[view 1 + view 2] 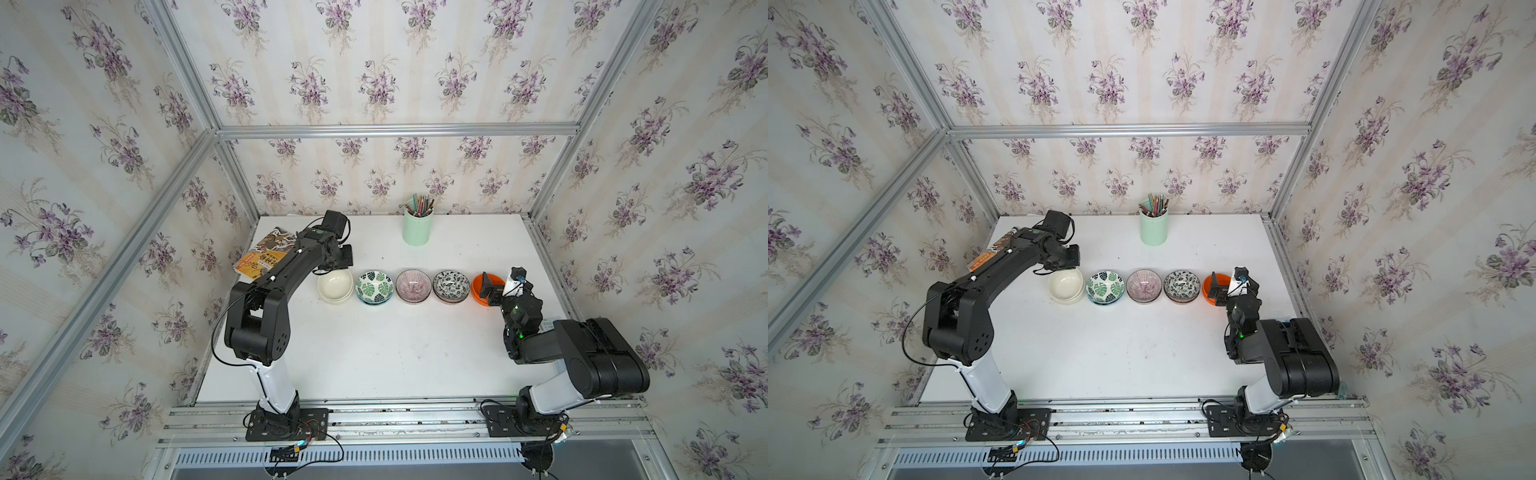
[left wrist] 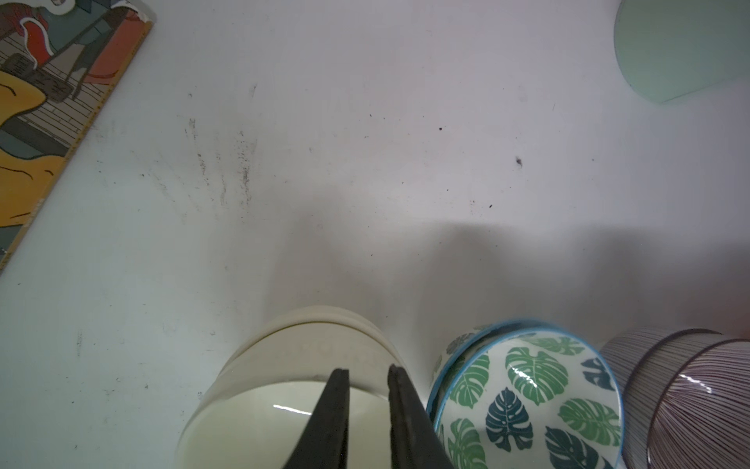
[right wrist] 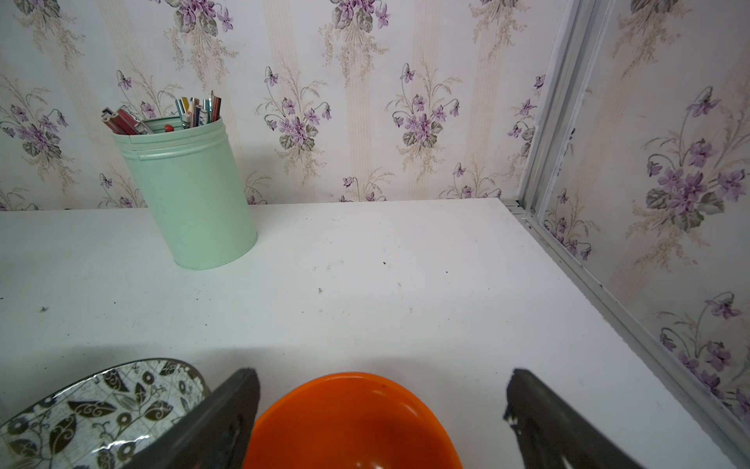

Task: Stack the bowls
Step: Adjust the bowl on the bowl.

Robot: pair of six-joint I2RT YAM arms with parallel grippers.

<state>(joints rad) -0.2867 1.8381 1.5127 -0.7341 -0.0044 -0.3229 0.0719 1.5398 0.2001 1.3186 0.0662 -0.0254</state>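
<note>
Five bowl stacks stand in a row in both top views. From the left they are cream-white (image 1: 332, 289), green-leaf (image 1: 374, 286), purple striped (image 1: 412, 286), black-and-white floral (image 1: 451, 286) and orange (image 1: 476, 293). My left gripper (image 2: 367, 371) is at the back rim of the upper cream-white bowl (image 2: 308, 349), which sits tilted in the one beneath. Its fingers stand close together, above the rim. My right gripper (image 3: 381, 377) hangs open over the orange bowl (image 3: 349, 422), one finger on each side and neither touching it.
A mint-green pencil cup (image 1: 417, 228) stands behind the row near the back wall. Books (image 1: 266, 255) lie at the back left beside my left arm. The metal frame rail (image 3: 608, 308) runs close to the right of the orange bowl.
</note>
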